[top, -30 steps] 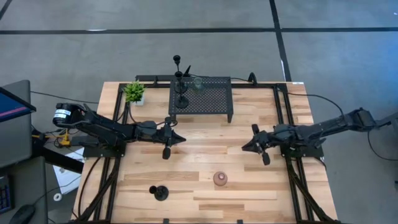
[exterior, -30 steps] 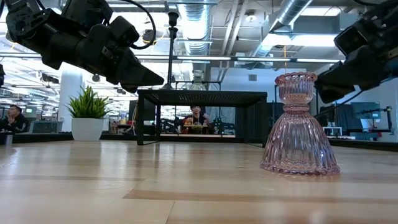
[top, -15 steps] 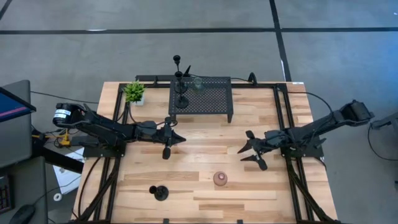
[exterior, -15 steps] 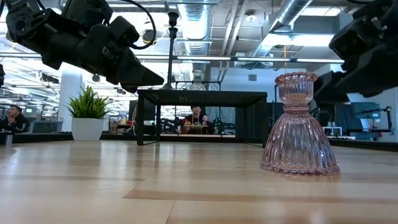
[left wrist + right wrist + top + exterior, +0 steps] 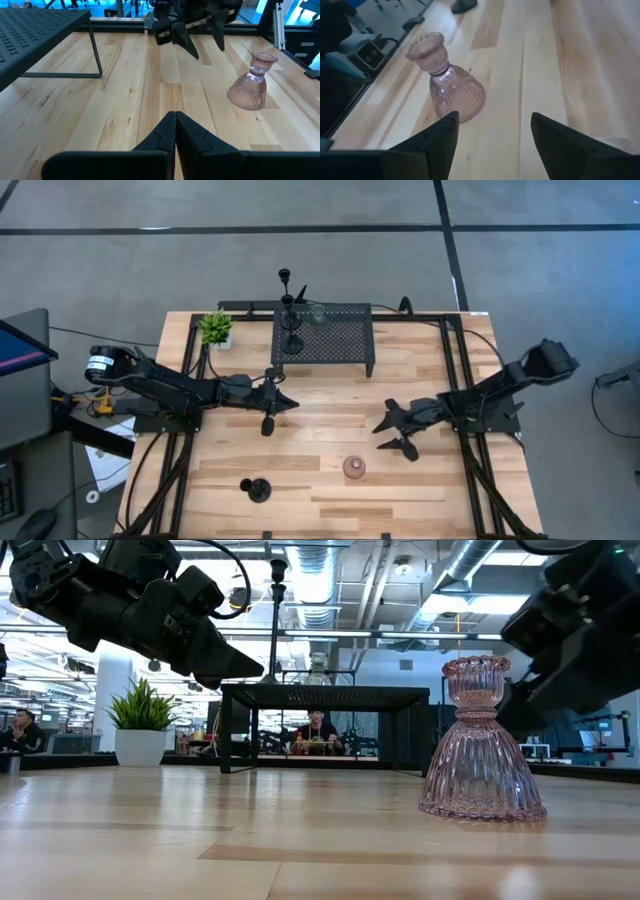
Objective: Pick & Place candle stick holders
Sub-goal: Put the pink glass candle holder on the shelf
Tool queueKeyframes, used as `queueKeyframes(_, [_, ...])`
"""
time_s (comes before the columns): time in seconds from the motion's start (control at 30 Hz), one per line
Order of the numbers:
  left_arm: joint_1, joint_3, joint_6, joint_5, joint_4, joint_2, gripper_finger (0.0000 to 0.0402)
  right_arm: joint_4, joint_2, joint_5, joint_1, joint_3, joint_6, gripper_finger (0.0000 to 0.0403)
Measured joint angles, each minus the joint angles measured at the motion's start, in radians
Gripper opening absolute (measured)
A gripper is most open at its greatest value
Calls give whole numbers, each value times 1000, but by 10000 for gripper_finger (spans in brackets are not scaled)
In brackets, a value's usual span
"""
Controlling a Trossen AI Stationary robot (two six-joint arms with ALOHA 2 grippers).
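A pink ribbed bell-shaped candle stick holder (image 5: 354, 468) (image 5: 447, 80) stands upright on its wide base near the table's front. My right gripper (image 5: 381, 436) (image 5: 493, 120) hovers open just to its far right, tilted down toward it, touching nothing. A short black holder (image 5: 258, 490) stands on its round base at the front left. Slim black stemmed holders (image 5: 290, 320) and a clear bell-shaped one (image 5: 318, 312) stand on the black perforated stand (image 5: 335, 340) at the back. My left gripper (image 5: 293, 405) (image 5: 175, 120) waits shut above the table's middle left.
A small green potted plant (image 5: 216, 328) stands at the back left beside the stand. Bare wood lies between the two grippers and in front of the stand. In the low view, people sit in the room beyond the table.
My right gripper has moved toward the table's left and near edge, sinking and tipping further down toward the pink holder. Its fingers have spread from shut to wide open. The pink holder has stayed where it was.
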Motion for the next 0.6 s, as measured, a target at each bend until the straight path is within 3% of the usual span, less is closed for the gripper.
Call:
queueKeyframes(0.27, [0, 0, 0, 0, 0, 0, 8, -1, 194, -2, 45, 135, -5, 245])
queueKeyframes(0.6, [0, 0, 0, 0, 0, 0, 8, -28, 263, -3, 83, 180, -154, 244])
